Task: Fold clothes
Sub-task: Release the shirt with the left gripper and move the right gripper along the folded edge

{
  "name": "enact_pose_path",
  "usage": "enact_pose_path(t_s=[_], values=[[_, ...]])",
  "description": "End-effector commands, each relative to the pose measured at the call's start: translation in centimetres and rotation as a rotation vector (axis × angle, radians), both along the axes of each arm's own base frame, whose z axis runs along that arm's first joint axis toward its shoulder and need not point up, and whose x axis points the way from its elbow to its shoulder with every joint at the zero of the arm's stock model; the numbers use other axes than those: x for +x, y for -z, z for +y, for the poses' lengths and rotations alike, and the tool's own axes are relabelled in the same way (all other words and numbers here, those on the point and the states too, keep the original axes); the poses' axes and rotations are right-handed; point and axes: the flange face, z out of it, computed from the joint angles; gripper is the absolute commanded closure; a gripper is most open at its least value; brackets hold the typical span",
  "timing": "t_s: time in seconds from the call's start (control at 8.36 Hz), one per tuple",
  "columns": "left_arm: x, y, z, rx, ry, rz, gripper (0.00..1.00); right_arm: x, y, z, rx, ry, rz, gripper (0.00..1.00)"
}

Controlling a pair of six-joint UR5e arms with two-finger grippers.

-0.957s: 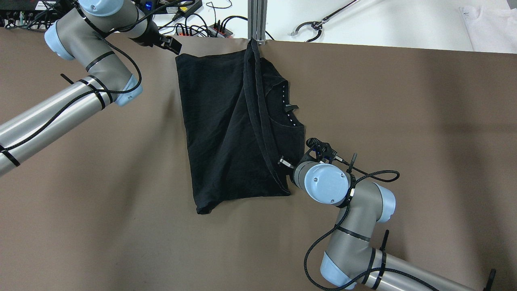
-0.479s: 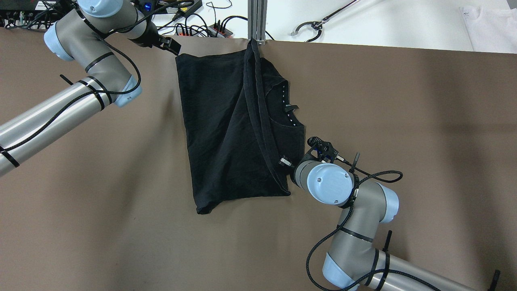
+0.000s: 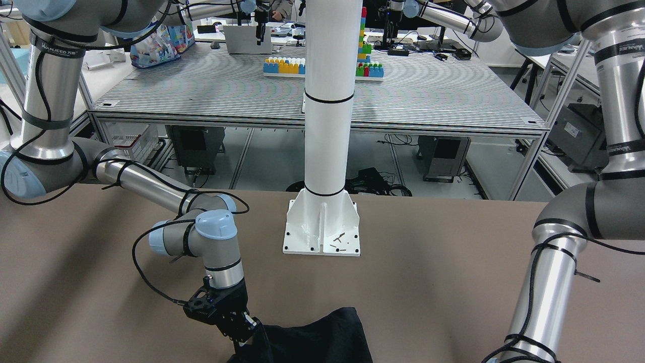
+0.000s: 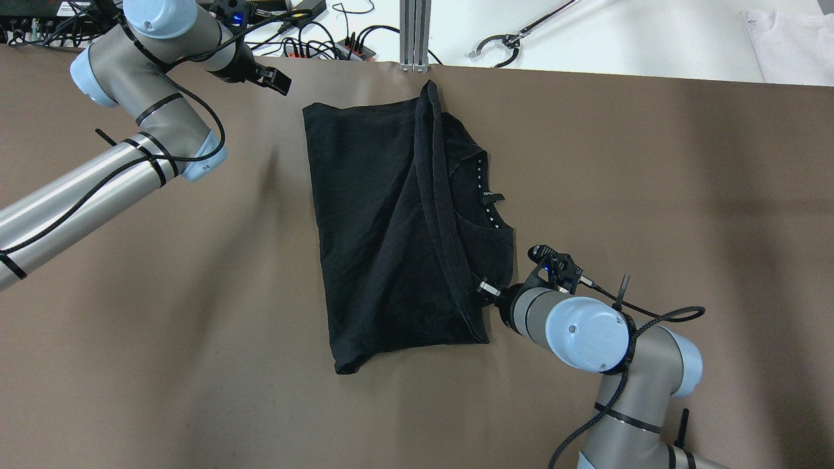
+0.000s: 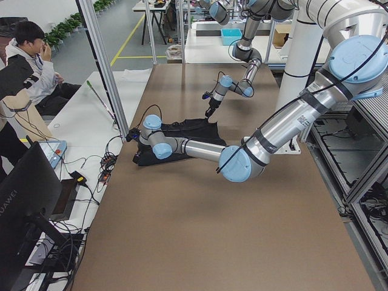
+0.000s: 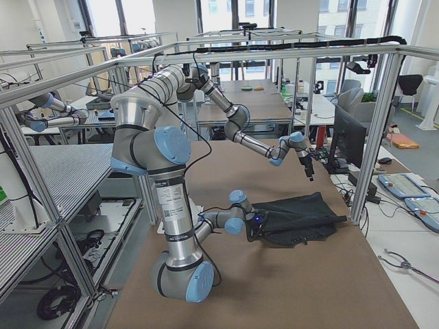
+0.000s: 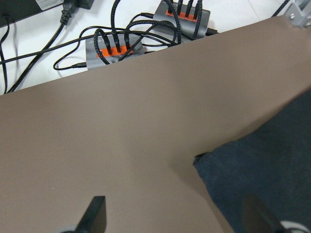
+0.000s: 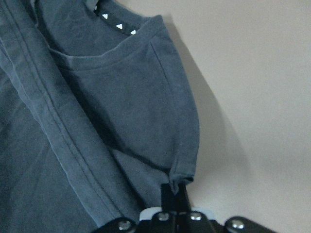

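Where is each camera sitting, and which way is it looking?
Front: across the table, facing the robot; pillar, right arm, left arm, shirt edge.
Overhead: behind the robot, looking down; both arms, whole shirt.
Left side: table's left end; left arm nearest.
Right side: table's right end; right arm nearest.
Left wrist: looks down at table and shirt corner; open left jaws' tips.
Right wrist: looks at shirt sleeve pinched in right jaws.
Shared: both wrist views see the shirt.

Brown tabletop [image 4: 195, 365], white pillar [image 3: 327, 126] at twelve o'clock in the front view, striped workbench [image 3: 428, 96] behind it, windows [image 6: 219, 14] at twelve o'clock in the right view
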Motion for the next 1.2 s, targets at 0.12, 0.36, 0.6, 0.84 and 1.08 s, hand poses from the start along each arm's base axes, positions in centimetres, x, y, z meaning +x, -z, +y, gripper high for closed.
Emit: enact_pose_path(t_s=[0.12,0.36,0.6,0.84,1.08], values=[[0.0,-0.2,0.2,0.003,0.002,-0.001,0.0,-0.7,-1.3,6.1,0.031,0.029,0.016,1.0],[0.1,-0.2,0.2,0.001,0.0,-0.002,0.0,-0.9,-0.7,6.8,0.019,0.016,-0.005,1.0],[0.6,0.0,0.4,0.003,-0.006,-0.001,0.0,-1.1,-0.5,6.9,0.022,0.013,-0.006,0.87],[1.0,0.0,0.6,-0.005,-0.004,0.006,0.0,-0.7,-1.2,6.2,0.069,0.017,0.06,0.05],[1.2,-0.1,0.8,-0.008,-0.005,0.008,0.0,-0.1,-0.2,4.3,0.197,0.075,0.13,0.05]])
